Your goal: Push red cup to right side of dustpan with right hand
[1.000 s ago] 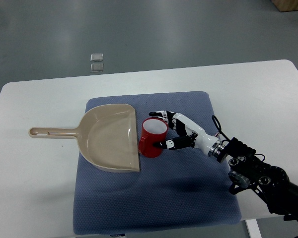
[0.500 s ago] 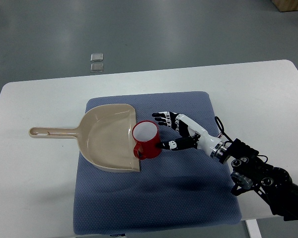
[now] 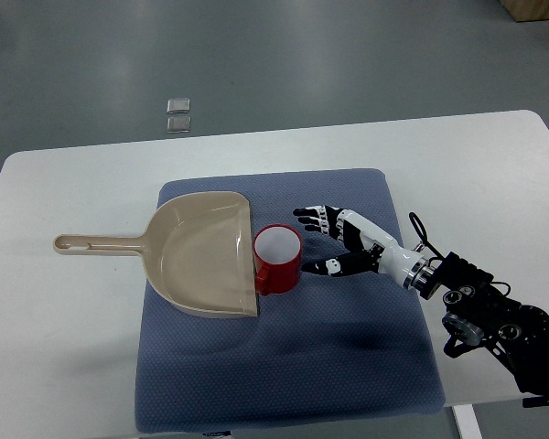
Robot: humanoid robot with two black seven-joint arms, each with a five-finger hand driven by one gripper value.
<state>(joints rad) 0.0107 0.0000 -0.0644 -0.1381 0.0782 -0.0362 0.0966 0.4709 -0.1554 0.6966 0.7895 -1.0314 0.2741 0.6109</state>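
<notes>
Top view: the red cup [image 3: 277,260] is seen standing upright on the blue mat [image 3: 348,366], its left wall touching or just beside the open right edge of the beige dustpan [image 3: 206,261], whose handle runs off to the left over the white table [image 3: 64,347]. The right hand [image 3: 343,245] is held just right of the cup with its fingers [image 3: 309,216] spread apart and nothing grasped; the thumb tip lies close to the cup's right wall, though contact cannot be confirmed. The left hand is not in view. The cup is judged to be already at the dustpan's right side, so the main risk is overshoot: a further push to the left could send the cup over the pan's lip and into the tray, or shove the light dustpan left across the mat. A tip-over could be caused if pressure is applied high on the rim instead of low on the wall, since friction with the textured mat would hold the base. The cup could also be clipped and dragged rightward by a spread finger if the hand is drawn away carelessly.
</notes>
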